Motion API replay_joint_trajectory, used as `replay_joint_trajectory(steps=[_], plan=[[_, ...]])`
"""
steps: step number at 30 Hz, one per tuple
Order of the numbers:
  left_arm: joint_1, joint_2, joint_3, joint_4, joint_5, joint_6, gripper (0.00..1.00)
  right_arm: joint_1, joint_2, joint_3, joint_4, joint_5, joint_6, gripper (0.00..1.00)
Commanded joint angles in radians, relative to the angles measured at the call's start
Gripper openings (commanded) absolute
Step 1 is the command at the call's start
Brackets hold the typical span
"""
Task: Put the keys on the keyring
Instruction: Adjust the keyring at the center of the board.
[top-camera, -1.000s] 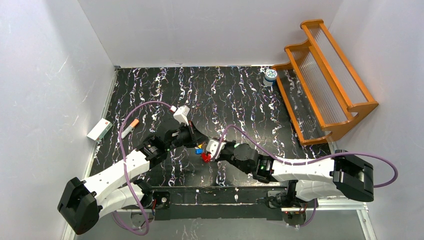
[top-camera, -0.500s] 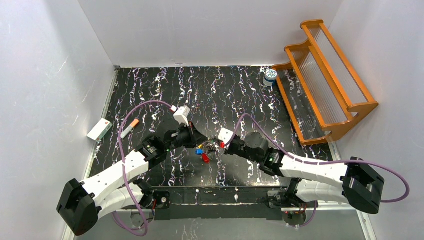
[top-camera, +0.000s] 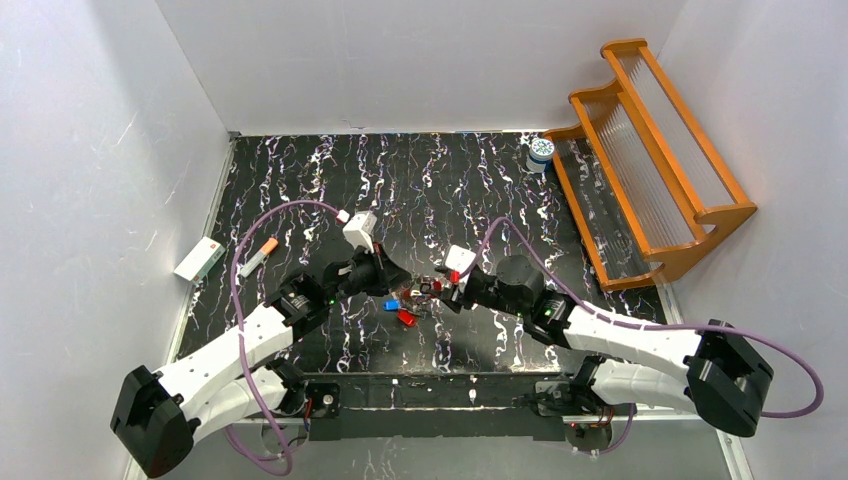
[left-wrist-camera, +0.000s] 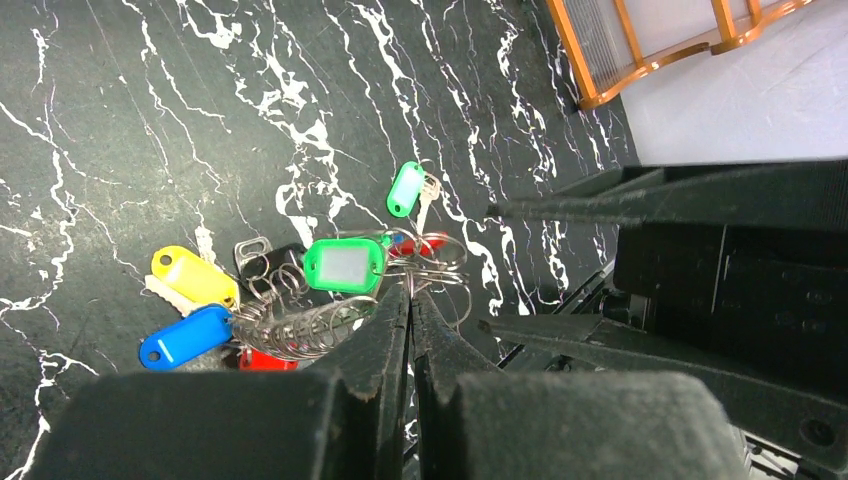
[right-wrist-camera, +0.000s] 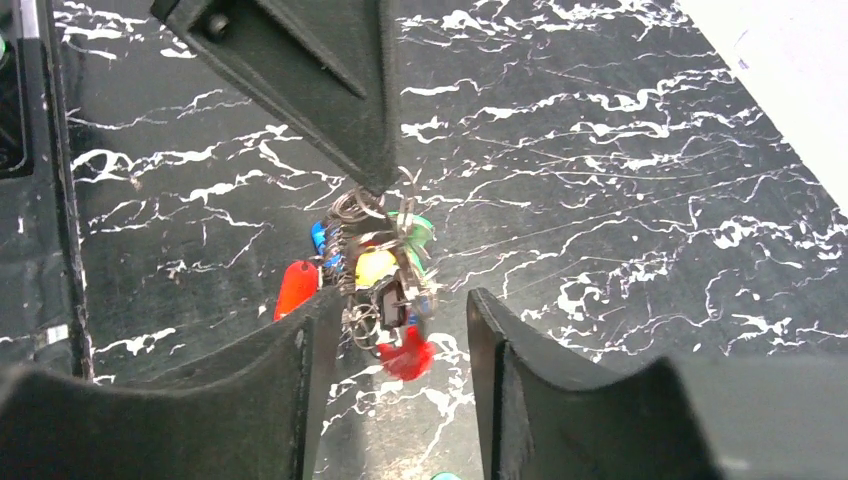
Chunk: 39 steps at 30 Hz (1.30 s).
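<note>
The keys (left-wrist-camera: 345, 265) hang in one bunch with green, yellow, blue and red plastic heads, strung on a tangle of wire loops. My left gripper (left-wrist-camera: 410, 292) is shut on the thin wire of the keyring (left-wrist-camera: 440, 262) and holds the bunch well above the black marbled table (top-camera: 330, 170). In the top view the keys (top-camera: 404, 304) sit between the left gripper (top-camera: 398, 287) and the right gripper (top-camera: 441, 291). In the right wrist view the right gripper (right-wrist-camera: 398, 322) stands open. The keys (right-wrist-camera: 380, 275) hang at its fingertips, with a red key lowest between them.
An orange wooden rack (top-camera: 650, 150) stands at the back right with a round white-and-blue jar (top-camera: 541, 150) beside it. By the left wall lie a white box (top-camera: 199, 258) and an orange-tipped white stick (top-camera: 260, 255).
My right gripper has opened at the bunch. The left gripper has stayed shut on the ring, shifting slightly up.
</note>
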Motion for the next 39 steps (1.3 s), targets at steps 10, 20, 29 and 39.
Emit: replay_joint_trajectory(steps=[10,20,29,39], plan=[[0.003,-0.013,0.045,0.02,0.01,0.027,0.0,-0.037,-0.011,0.089,0.007,-0.128,0.034,0.57],[0.003,-0.006,0.044,0.026,0.019,0.027,0.0,-0.04,0.065,0.188,-0.03,-0.131,0.066,0.42],[0.003,-0.011,0.042,0.027,0.021,0.024,0.0,-0.042,0.145,0.256,-0.12,-0.107,0.063,0.37],[0.003,0.002,0.045,0.029,0.027,0.029,0.0,-0.042,0.137,0.261,-0.145,-0.089,0.054,0.01]])
